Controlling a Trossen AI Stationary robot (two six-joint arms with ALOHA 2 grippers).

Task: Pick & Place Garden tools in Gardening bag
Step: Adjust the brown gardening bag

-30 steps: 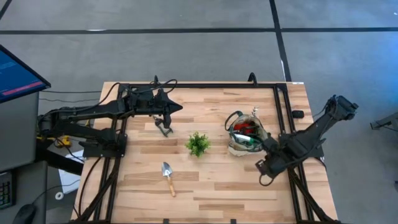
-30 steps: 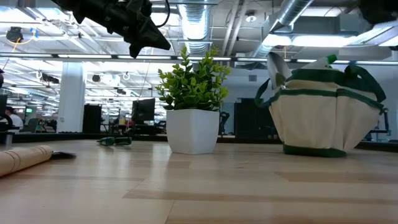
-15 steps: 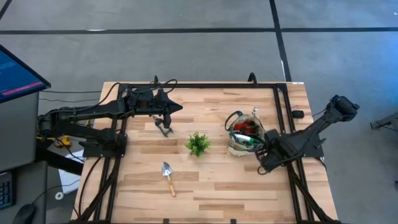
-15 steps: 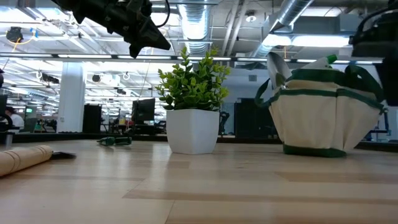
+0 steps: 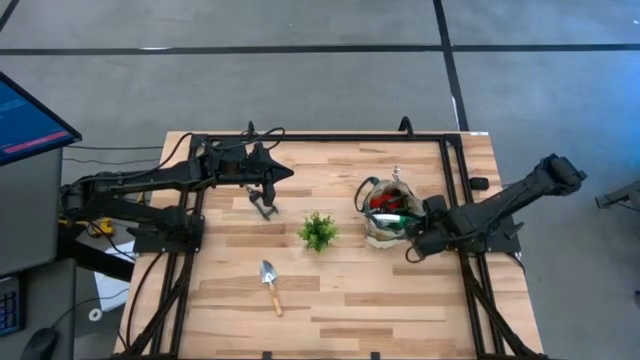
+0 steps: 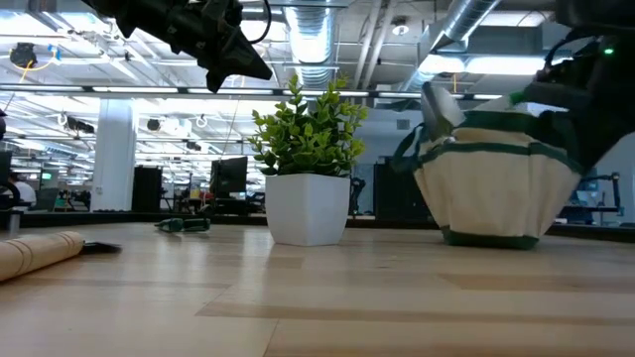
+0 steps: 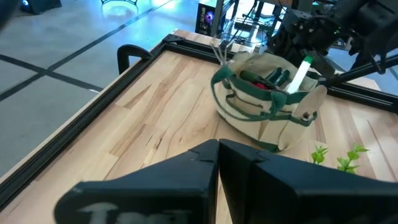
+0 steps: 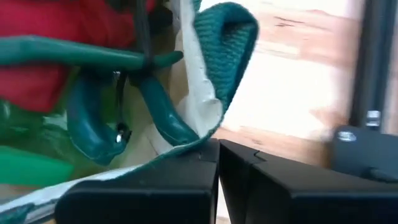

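The gardening bag [image 5: 383,214] stands on the table right of centre, holding red gloves [image 8: 37,68], a green spray bottle [image 7: 297,76] and a tool that sticks up. It also shows in the low view [image 6: 491,183]. My right gripper [image 5: 415,238] is shut at the bag's right rim. My left gripper [image 5: 288,173] is shut and empty, above the table at the far left. The pruning shears [image 5: 263,205] lie below it. A wooden-handled trowel [image 5: 270,285] lies flat near the front. My right gripper meets the bag's dark green rim [image 8: 208,127] with its shut fingertips, coming steeply down from the table's right side. The beige edge runs down to the tips. I cannot tell whether cloth lies between the fingers. The bag stands on the table, leaning slightly left.
A small leafy plant in a white pot [image 5: 318,231] stands between the shears, the trowel and the bag. A black metal frame [image 5: 300,138] runs round the table's edges. Bare wood lies at the front right.
My right gripper has gone toward the table's far edge and left, up to the bag. The bag has slid a little toward the table's left and tipped that way.
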